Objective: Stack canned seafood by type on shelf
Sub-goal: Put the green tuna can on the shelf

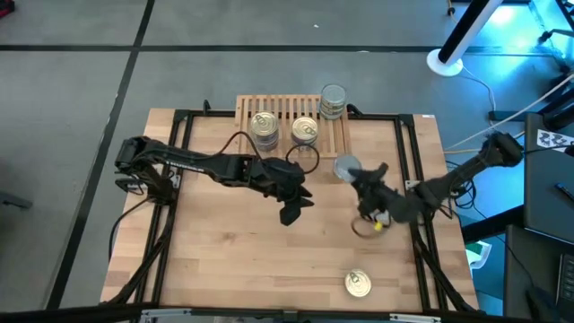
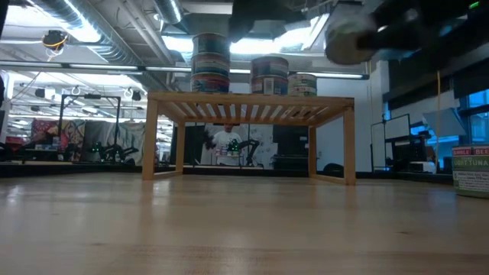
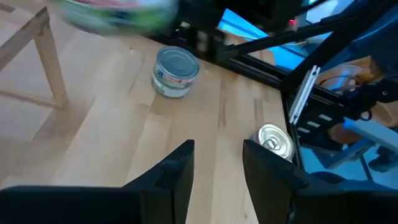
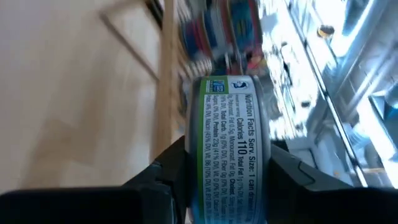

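The shelf [image 1: 291,121] [image 2: 248,107] stands at the table's far side. On its slatted top stand gold-lidded tins [image 1: 264,126] [image 1: 305,130] and a silver-lidded stack [image 1: 333,100]. My right gripper [image 1: 359,179] [image 4: 233,177] is shut on a silver-lidded tin [image 1: 345,167] [image 4: 235,124] [image 2: 350,38]. It hangs in the air just in front of the shelf's right end, higher than the shelf top. My left gripper [image 1: 291,211] [image 3: 217,168] hovers open over the table's middle, in front of the shelf, with nothing between its fingers. My right gripper pinches the tin between its two fingers [image 4: 168,171], one on each side of the label band [image 4: 235,93], at the tin's two flat ends. The fingers reach in roughly level from the table's right side. The tin is lifted clear of the table and the shelf.
A silver-lidded tin [image 3: 176,71] stands on the table near my right arm. A gold-lidded tin [image 1: 358,283] [image 3: 275,140] sits near the front edge. The same silver-lidded tin [image 2: 470,168] shows at the low view's right edge. Black frame rails [image 1: 417,179] run along the table's sides.
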{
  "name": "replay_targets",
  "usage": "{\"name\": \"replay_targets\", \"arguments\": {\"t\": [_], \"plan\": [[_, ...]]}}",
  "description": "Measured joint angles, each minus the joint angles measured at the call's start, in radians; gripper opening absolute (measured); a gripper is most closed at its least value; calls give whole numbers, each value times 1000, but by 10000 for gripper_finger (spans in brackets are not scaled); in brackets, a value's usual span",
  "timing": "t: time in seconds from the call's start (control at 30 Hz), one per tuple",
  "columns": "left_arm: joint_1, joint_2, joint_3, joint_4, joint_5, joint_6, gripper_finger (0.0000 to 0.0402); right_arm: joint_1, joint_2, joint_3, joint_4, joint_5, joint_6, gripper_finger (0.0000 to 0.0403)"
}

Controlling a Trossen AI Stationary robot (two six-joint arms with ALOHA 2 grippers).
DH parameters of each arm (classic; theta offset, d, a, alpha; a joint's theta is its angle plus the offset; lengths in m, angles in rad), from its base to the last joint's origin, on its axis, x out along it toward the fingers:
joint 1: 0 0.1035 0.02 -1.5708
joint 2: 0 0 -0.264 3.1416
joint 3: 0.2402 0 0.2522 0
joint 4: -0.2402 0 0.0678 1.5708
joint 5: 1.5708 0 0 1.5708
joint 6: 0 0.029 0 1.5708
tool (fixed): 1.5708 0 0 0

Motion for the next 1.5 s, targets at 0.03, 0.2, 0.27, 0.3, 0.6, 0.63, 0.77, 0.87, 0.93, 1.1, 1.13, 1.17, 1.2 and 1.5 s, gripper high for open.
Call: {"name": "replay_targets", "arguments": {"t": [0.03, 0.2, 0.27, 0.3, 0.6, 0.63, 0.77, 0.87, 0.93, 1.1, 1.13, 1.17, 1.2, 1.5], "plan": [[0, 1, 0, 6, 0, 0, 131, -45, 0, 0, -1, -25, -22, 139], [7, 1, 0, 4, -2, 37, 131, -267, 2, -2, -20, -193, -47, 139], [7, 1, 0, 3, -2, 60, 131, -342, 2, -2, -19, -243, -60, 139], [7, 1, 0, 3, -2, 73, 131, -377, 2, -2, -19, -271, -77, 139], [8, 1, 0, 2, -2, 127, 131, -606, 2, -2, -16, -506, -104, 140], [8, 1, 0, 2, -2, 127, 131, -622, 2, -2, -12, -530, -105, 140], [8, 1, 0, 3, -1, 127, 131, -672, 2, -2, 2, -597, -107, 140], [8, 1, 0, 3, -2, 128, 131, -699, 2, -2, 26, -650, -107, 140], [8, 1, 0, 3, -2, 127, 131, -719, 2, -2, 48, -708, -111, 140], [8, 1, 0, 3, -2, 128, 131, -784, 2, -2, 65, -791, -126, 140], [8, 1, 0, 3, -2, 128, 131, -796, 2, -2, 64, -797, -126, 140], [8, 1, 0, 3, -2, 128, 131, -807, 2, -2, 64, -804, -126, 140], [8, 1, 0, 3, -2, 128, 131, -816, 2, -2, 64, -813, -126, 140], [8, 1, 0, 3, -2, 128, 131, -838, 2, -2, 71, -929, -126, 159]]}}
